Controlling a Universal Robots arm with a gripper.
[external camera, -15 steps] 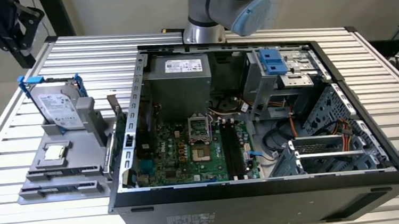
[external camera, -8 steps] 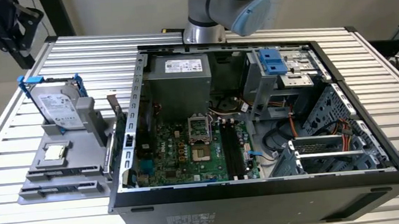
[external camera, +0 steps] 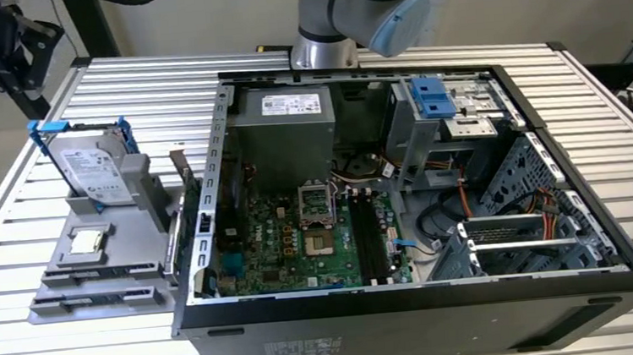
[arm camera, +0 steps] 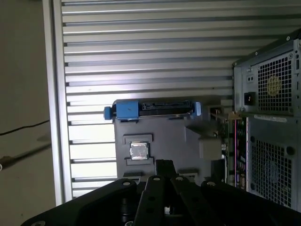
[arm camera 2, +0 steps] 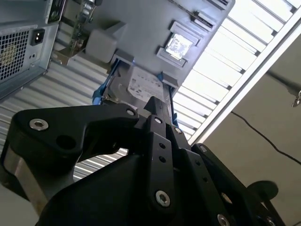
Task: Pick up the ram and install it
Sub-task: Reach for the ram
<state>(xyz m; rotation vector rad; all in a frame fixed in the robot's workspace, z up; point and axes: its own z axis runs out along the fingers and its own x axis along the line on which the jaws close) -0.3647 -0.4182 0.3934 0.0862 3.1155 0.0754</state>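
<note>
Closed, empty gripper (arm camera: 164,164) hangs clear of grey holder (arm camera: 169,134); ram (arm camera: 236,150) stands on edge alongside, presumably for easy pinching.

The computer case (external camera: 417,301) is laid open on top, so the motherboard (external camera: 288,247) can be reached from above; that room is bounded by the power supply (external camera: 285,137), the drive cage (external camera: 525,237) and loose cables (external camera: 455,217); the grey holder (external camera: 88,284) is set just beside the case's wall, its far end blocked by 1 upright hard drive (external camera: 96,174); bare table (external camera: 35,335) is left around it.
</note>
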